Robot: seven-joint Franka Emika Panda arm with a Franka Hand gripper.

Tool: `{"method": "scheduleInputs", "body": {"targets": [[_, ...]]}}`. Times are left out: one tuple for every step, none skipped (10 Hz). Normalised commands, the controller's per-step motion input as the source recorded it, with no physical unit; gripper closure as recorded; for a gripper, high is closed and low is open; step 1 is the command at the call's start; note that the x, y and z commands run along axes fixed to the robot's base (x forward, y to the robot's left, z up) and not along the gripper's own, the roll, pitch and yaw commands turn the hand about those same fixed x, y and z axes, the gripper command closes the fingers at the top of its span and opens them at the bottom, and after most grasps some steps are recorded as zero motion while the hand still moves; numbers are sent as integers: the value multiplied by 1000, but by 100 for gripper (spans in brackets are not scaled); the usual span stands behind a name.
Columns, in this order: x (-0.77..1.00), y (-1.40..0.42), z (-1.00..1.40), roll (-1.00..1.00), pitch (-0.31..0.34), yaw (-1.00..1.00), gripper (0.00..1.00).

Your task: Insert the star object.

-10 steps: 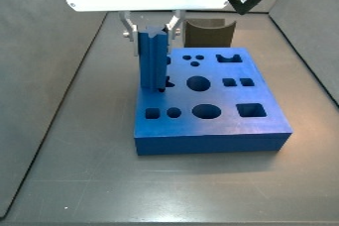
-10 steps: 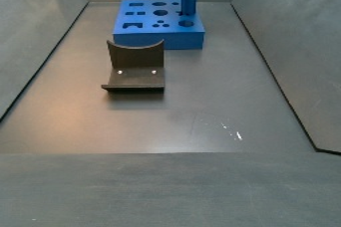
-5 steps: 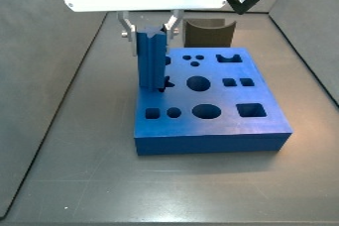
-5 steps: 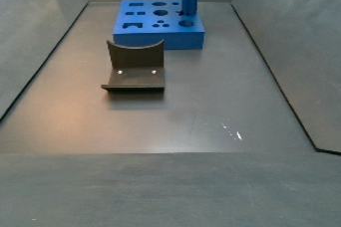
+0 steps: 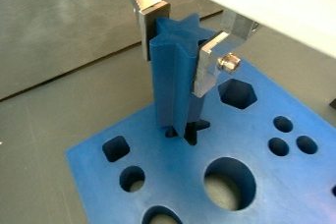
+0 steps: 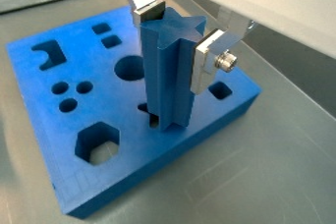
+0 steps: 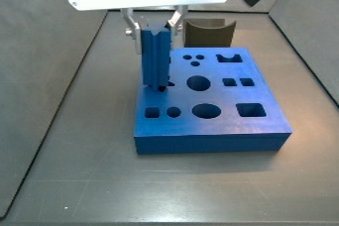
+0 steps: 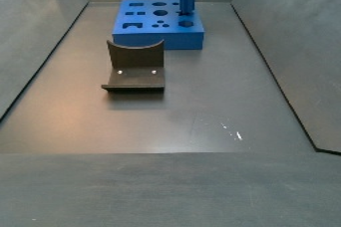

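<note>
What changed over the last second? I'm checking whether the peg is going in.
Little changed: the gripper stays shut on the blue peg, upright with its lower end at the block. It may have shifted slightly; hard to tell. The dark curved piece hasn't moved.

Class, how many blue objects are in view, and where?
2. The star object stands upright, held by the gripper, lower end at the block; that block lies on the floor.

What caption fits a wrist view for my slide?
Pincer holds the star object upright, its lower end at a hole in the blue block.
</note>
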Motion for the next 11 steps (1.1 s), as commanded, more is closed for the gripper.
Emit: {"method": "scheduleInputs", "body": {"targets": [[111, 0, 0, 143, 0, 137, 100], [74, 0, -394, 223, -4, 154, 100], [0, 0, -477, 320, -29, 194, 100], [0, 0, -500, 320, -23, 203, 100], [0, 0, -480, 287, -16, 194, 100], [14, 0, -511, 276, -10, 194, 100], [91, 0, -614, 230, -10, 149, 100], [223, -149, -651, 80, -1, 0, 100], [234, -143, -663, 57, 0, 0, 100], [226, -89, -689, 69, 0, 0, 100], [229, -31, -714, 94, 0, 0, 100]]}}
